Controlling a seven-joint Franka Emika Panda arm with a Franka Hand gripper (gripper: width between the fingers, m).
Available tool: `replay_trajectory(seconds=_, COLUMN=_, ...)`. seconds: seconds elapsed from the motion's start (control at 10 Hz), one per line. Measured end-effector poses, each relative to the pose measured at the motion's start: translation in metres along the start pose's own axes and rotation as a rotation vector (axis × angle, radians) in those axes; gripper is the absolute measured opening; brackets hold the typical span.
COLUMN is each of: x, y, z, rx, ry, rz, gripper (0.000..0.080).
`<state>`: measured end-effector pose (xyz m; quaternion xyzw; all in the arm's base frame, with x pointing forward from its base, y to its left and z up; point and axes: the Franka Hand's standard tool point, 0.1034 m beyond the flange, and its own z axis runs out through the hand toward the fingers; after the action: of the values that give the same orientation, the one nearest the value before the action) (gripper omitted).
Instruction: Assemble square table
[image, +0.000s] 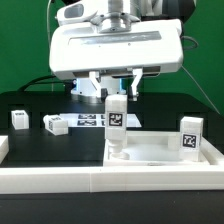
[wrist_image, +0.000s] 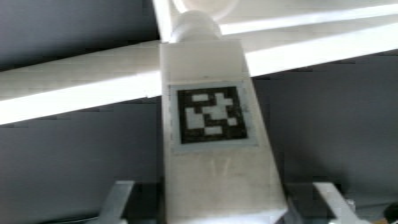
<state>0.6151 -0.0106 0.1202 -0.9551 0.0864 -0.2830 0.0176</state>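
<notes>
**Clearances over the surface (image: 70, 145).** The tool (image: 119, 92) is closed on the held leg (image: 116, 118), which hangs just above the slab (image: 150, 152). The arm's wide white body (image: 117, 45) overhangs both and blocks any approach from above. A second leg (image: 190, 135) stands upright at the exterior view's right, and the slab lies open between the two. The loose legs (image: 19, 119) (image: 54, 124) and the marker board (image: 88, 121) occupy the exterior view's left. The border wall (image: 60, 178) closes the front.

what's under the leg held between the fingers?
The square tabletop slab: the leg hangs just above it, near its edge on the exterior view's left. The leg's own base hides the spot below it, so any hole or thread there cannot be seen.
</notes>
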Motion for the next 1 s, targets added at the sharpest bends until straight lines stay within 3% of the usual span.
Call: replay_trajectory(seconds=1.0, x=-0.014, y=-0.003, z=0.009, rx=0.0, ry=-0.023, rz=-0.009, gripper=0.0291)
